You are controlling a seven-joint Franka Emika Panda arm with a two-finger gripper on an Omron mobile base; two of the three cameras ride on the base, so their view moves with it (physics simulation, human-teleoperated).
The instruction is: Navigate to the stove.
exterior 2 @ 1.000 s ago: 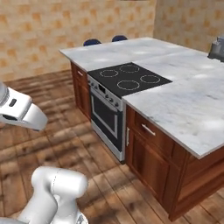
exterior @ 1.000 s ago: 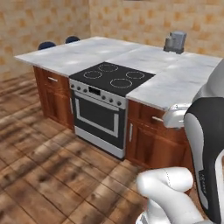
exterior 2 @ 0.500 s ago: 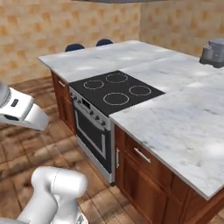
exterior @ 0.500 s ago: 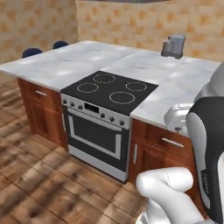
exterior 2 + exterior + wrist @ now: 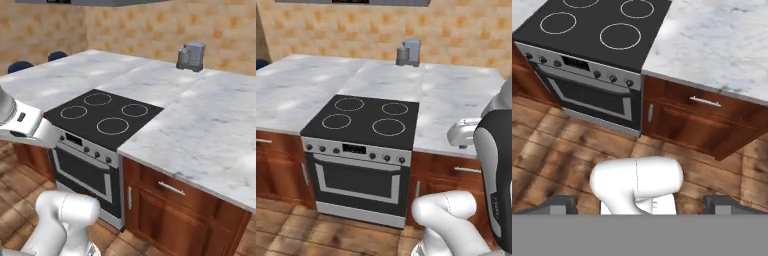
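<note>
The arm was folded up close to the base. In the left base view, its white lower link curved up from the bottom right, with a dark-jointed upper link standing tall along the right edge. In the right base view, a white link reached in from the left edge. The gripper (image 5: 640,202) pointed downward toward the floor, its two dark fingertips (image 5: 559,202) set wide apart with nothing between them.

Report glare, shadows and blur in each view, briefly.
Left base view: the stove top is matte, no glare; soft light patches on the counter. Right base view: far appliance slightly soft. Hand view: dark mottled shading on the wooden floor; claw tips blurred at the edge.
</note>
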